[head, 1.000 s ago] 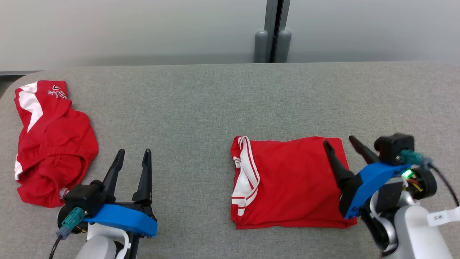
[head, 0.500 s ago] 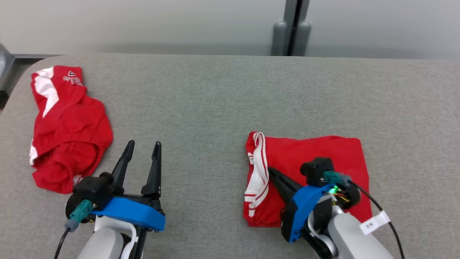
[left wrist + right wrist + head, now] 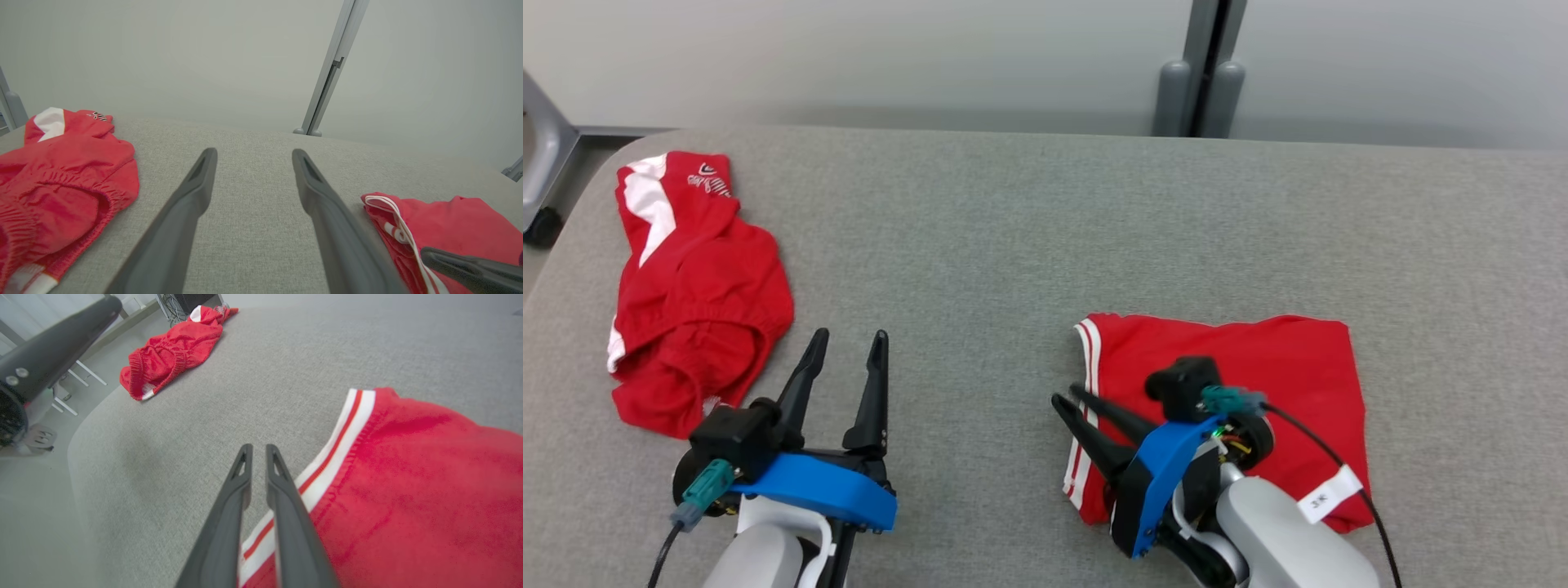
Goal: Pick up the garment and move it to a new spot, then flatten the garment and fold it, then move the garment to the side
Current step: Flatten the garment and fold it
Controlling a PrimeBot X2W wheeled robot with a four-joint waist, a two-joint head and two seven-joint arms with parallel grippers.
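Observation:
A folded red garment (image 3: pixel 1258 367) with a white-and-red striped band along its left edge lies on the grey padded table (image 3: pixel 1013 245), right of centre. My right gripper (image 3: pixel 1068 395) lies low across the garment's front left part, fingers pointing left past the striped edge. In the right wrist view, the right gripper (image 3: pixel 258 447) is shut with nothing between its fingers, and its tips are over bare table beside the garment (image 3: pixel 408 477). My left gripper (image 3: pixel 849 336) rests open near the front left, away from any cloth. It appears open (image 3: pixel 254 152) in its own wrist view too.
A crumpled pair of red shorts (image 3: pixel 694 294) with white patches lies at the table's left end, also seen as red shorts (image 3: pixel 171 355). A grey post (image 3: pixel 1201 82) stands behind the far edge. Bare grey table spans the middle and the far side.
The head camera has shifted. My right gripper swept from the garment's right edge to its left edge and shut. The garment's left edge now shows a straight striped band instead of the collar loop.

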